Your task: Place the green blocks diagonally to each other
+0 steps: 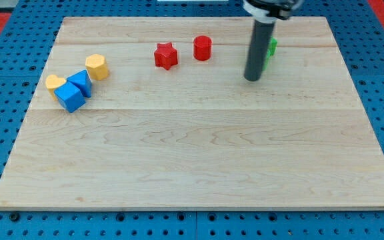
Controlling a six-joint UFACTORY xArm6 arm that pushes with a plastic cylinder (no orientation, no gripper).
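Note:
My tip (253,79) rests on the wooden board (192,153) near the view's top right. Right behind the rod, a green block (271,48) shows only as a sliver on the rod's right side; its shape is hidden, and I cannot tell whether a second green block lies behind the rod. The tip sits just below and left of that green sliver, very close to it.
A red star (166,55) and a red cylinder (203,48) lie left of the rod near the top. At the left, two yellow blocks (97,66) (55,83) flank a blue triangle (80,81) and a blue cube (69,97).

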